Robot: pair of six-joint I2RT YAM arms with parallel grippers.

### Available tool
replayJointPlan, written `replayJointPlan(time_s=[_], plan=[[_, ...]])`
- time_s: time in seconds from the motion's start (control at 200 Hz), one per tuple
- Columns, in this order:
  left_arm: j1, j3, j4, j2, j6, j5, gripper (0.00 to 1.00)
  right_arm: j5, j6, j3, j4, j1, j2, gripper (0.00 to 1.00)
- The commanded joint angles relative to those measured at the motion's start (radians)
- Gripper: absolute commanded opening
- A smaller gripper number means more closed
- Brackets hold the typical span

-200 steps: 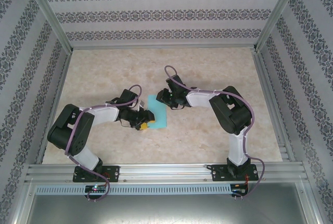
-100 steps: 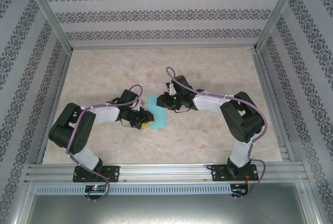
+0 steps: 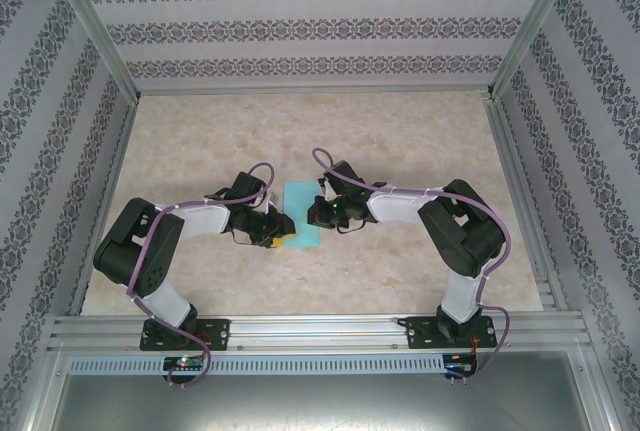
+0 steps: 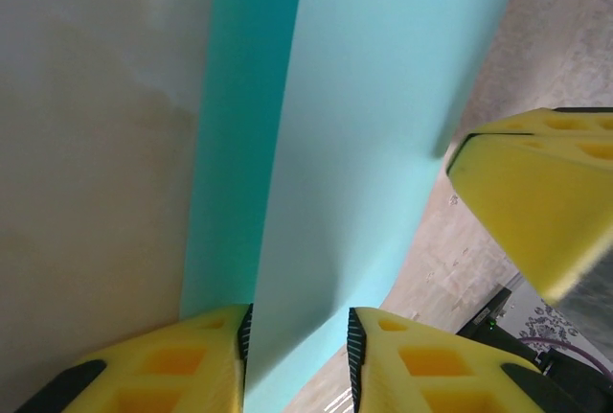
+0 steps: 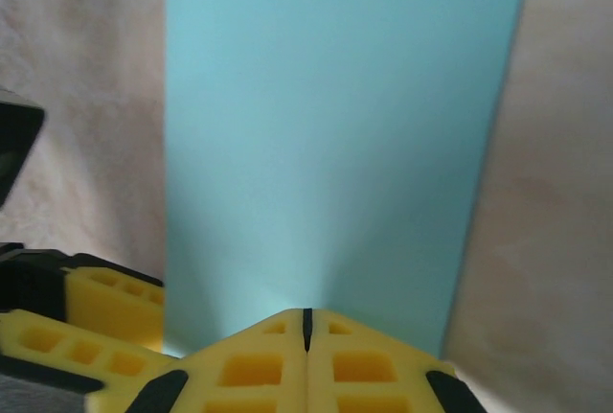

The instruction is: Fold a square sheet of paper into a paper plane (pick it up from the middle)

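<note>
Narrowly straddling raised fold of square sheet of paper with left tool; right tool shut empty at its edge.

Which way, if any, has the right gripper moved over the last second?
Yes: the right gripper has slid toward the near rail, along the right edge of the teal paper, which stayed put.

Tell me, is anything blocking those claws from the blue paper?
Nothing visible does. The square sheet of paper runs between the fingers of the left claw, and the right claw is shut empty at its edge.
</note>
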Motion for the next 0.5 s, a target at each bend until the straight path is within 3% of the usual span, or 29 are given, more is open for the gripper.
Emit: replayJointPlan(time_s=[0.0, 0.205, 0.495], plan=[[-0.007, 0.016, 0.024, -0.003, 0.031, 0.007, 0.33, 0.032, -0.019, -0.023, -0.032, 0.017, 0.004, 0.02], [-0.007, 0.024, 0.048, -0.006, 0.037, 0.036, 0.31, 0.027, -0.023, -0.023, -0.041, 0.025, 0.041, 0.01], [-0.01, 0.034, 0.168, -0.027, 0.025, 0.093, 0.36, 0.018, -0.034, -0.036, -0.042, 0.019, 0.04, 0.01]])
